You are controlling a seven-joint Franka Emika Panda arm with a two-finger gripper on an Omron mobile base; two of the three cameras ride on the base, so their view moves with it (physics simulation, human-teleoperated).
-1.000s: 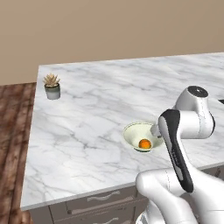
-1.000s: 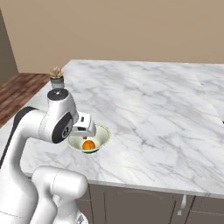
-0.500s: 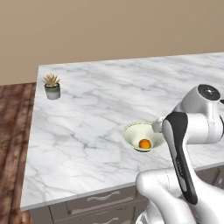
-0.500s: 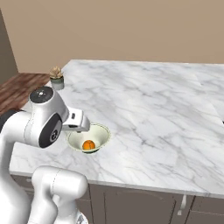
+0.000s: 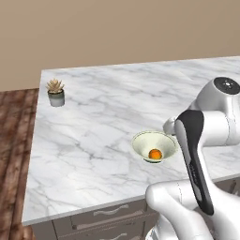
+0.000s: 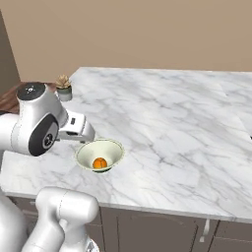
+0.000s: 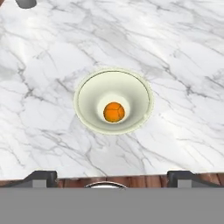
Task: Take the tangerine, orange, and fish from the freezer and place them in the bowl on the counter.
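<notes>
The pale cream-green bowl (image 5: 140,140) (image 6: 86,153) (image 7: 87,87) stands on the white marble counter (image 5: 103,117) (image 6: 172,123) (image 7: 175,43), near its front edge. One small round orange fruit (image 5: 155,153) (image 6: 100,163) (image 7: 114,112) lies at the bowl's bottom; whether it is the tangerine or the orange I cannot tell. My gripper (image 7: 113,177) hangs above and in front of the bowl, open, its two dark fingertips (image 7: 41,176) far apart with nothing between them. The freezer and the fish are out of view.
A small grey plant pot (image 5: 56,96) (image 6: 64,91) (image 7: 26,3) stands at the counter's far left corner. Brown wooden floor (image 5: 14,140) lies beyond the counter's left edge. Grey drawers with silver handles (image 5: 110,211) sit under the front edge.
My hand has drawn back from over the bowl toward the counter's front edge, uncovering the whole bowl. The orange fruit stays in the bowl. The jaws remain open.
</notes>
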